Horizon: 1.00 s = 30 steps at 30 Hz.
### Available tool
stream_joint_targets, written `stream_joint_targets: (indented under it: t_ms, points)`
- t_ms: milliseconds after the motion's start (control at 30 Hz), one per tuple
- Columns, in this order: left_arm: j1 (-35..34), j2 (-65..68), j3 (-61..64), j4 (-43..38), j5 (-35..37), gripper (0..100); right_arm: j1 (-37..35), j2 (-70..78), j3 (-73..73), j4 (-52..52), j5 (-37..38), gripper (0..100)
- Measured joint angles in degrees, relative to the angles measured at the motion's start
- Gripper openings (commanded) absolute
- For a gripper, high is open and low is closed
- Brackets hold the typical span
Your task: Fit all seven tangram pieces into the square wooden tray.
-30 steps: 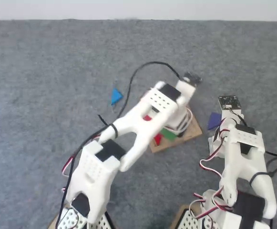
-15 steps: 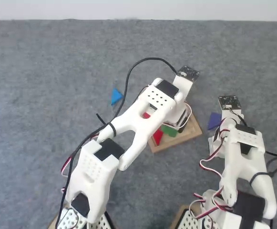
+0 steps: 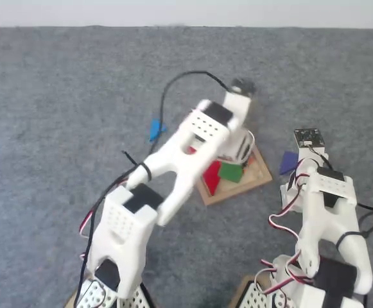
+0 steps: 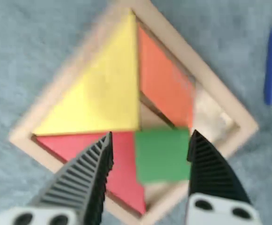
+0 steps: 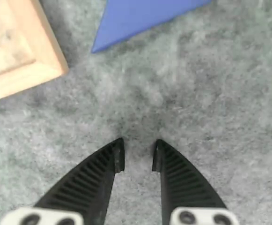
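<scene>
The square wooden tray [image 4: 222, 101] [image 3: 258, 174] holds a yellow triangle [image 4: 98, 96], an orange piece [image 4: 164, 84], a red triangle [image 4: 121, 166] [image 3: 210, 178] and a green square [image 4: 163, 154] [image 3: 231, 171]. My left gripper [image 4: 150, 136] hangs open above the tray, over the green square, with nothing held. A blue triangle [image 3: 155, 129] lies on the carpet to the left of the tray. A purple-blue piece [image 3: 289, 161] [image 5: 140, 16] lies to the tray's right. My right gripper [image 5: 138, 141] stands slightly open over bare carpet, close to that piece and a tray corner [image 5: 28, 56].
Grey carpet [image 3: 58, 128] covers the table, with free room on the left and at the back. The left arm's white links [image 3: 173, 167] reach diagonally over the tray. Both arm bases [image 3: 302, 289] stand at the front edge.
My left arm has lifted up and back from the tray, so more of the red and green pieces shows. The right arm has not moved.
</scene>
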<state>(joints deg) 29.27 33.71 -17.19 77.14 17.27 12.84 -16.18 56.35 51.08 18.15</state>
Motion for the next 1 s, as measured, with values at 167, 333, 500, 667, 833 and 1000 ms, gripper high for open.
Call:
stream_joint_targets:
  t_ms: [167,333,500,667,833,1000]
  points:
    - [-2.5,0.0,0.0,-4.2,0.6,25,0.0,0.0,0.0,0.0,0.0,11.8]
    - [-2.9,0.0,0.0,-4.6,0.6,25,0.0,0.0,0.0,0.0,0.0,11.8]
    - [-3.2,0.0,3.1,-4.9,0.2,25,0.0,0.0,0.0,0.0,0.0,11.8]
    - [-3.1,0.0,5.5,-5.4,0.1,25,0.0,0.0,0.0,0.0,0.0,11.8]
    - [-3.1,0.0,7.1,-5.4,0.0,25,0.0,0.0,0.0,0.0,0.0,11.8]
    - [-3.1,0.0,7.4,-5.4,0.3,25,0.0,0.0,0.0,0.0,0.0,11.8]
